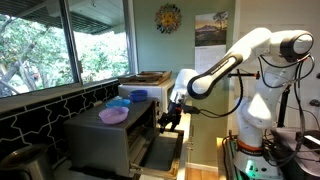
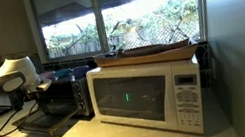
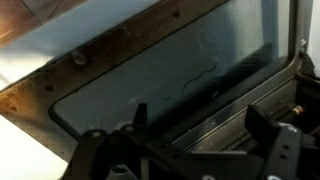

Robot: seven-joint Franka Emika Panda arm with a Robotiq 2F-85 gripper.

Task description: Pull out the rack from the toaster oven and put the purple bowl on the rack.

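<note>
The oven (image 1: 100,145) door (image 1: 160,150) is already down, lying flat in the lower middle of the frame. No view shows the rack clearly; I judge it not yet drawn out. The purple bowl (image 1: 113,115) sits on the oven's roof, left of centre, near two blue bowls (image 1: 128,98). The pincer (image 1: 171,121) hangs above the door at the cavity mouth. In the wrist view its fingers (image 3: 105,150) stand apart, nothing between them. Left to do: pull the rack, then fetch the bowl. Room looks tight, with the door below, the cavity frame ahead and a microwave (image 2: 147,94) close beside.
</note>
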